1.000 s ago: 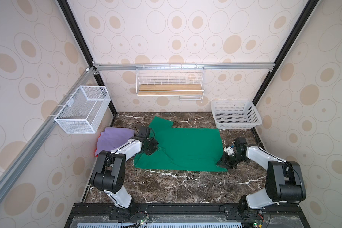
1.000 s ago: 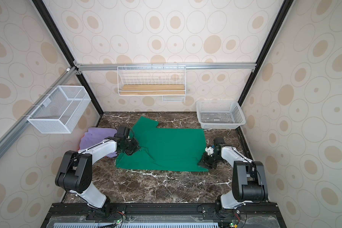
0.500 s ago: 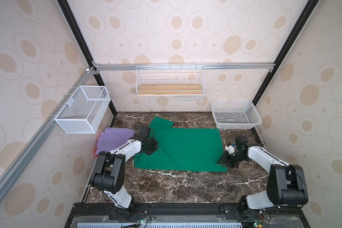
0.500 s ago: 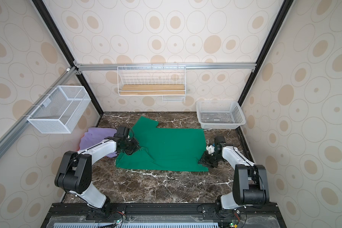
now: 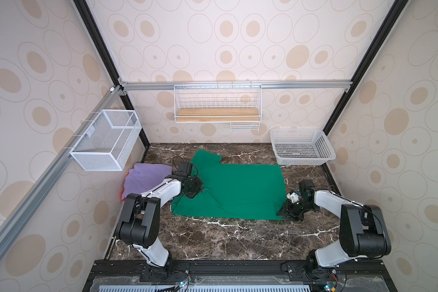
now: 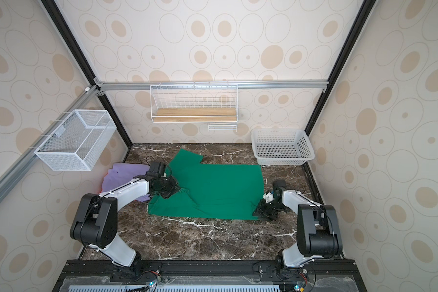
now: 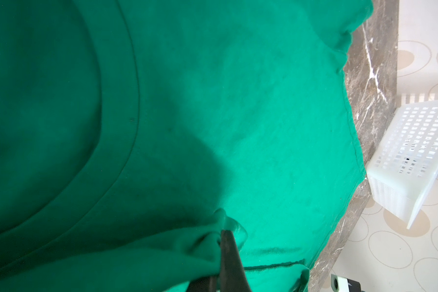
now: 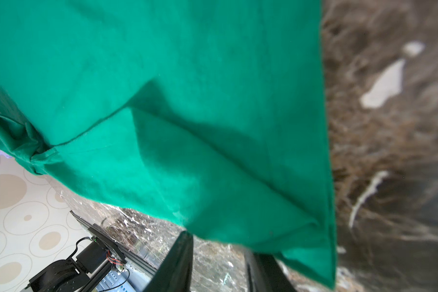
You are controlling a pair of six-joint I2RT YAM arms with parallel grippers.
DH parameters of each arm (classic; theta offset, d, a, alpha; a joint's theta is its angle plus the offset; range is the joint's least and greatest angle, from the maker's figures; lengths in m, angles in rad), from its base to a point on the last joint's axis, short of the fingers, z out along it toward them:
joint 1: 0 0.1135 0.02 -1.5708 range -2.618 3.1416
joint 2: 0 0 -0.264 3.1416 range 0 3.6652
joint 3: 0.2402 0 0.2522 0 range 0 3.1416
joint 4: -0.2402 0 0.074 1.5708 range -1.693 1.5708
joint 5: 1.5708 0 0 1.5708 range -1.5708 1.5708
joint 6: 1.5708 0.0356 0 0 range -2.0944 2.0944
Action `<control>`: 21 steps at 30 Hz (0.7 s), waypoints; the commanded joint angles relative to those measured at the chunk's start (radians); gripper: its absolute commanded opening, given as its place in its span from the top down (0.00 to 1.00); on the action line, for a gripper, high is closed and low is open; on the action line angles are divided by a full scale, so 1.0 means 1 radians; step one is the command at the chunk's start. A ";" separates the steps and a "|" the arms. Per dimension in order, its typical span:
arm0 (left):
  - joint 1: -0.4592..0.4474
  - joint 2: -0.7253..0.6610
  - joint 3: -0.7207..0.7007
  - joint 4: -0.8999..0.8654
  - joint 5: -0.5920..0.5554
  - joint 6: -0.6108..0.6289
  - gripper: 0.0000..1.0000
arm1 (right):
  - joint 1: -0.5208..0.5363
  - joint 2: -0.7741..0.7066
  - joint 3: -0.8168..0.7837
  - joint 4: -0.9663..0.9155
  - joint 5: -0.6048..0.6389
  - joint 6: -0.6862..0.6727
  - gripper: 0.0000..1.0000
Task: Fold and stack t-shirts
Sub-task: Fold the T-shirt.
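Observation:
The emerald-green t-shirt lies spread flat on the marble table, one sleeve pointing to the back. My left gripper is shut on a pinched fold of the green cloth near the collar. My right gripper stands open at the shirt's near right corner; bare marble shows between its fingers and the corner drapes over their tips. The lavender t-shirt lies at the left wall, with a sliver of the red t-shirt under it.
A white perforated basket stands at the back right corner. A wire shelf with a wooden board hangs on the back wall. A mesh bin hangs on the left wall.
The right gripper's jaws have spread wider at the shirt's near right corner. The left arm and the shirt have stayed where they were.

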 commanded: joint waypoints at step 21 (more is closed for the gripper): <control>0.005 0.022 0.027 0.030 0.018 0.013 1.00 | 0.006 0.067 0.106 0.022 0.054 -0.008 0.67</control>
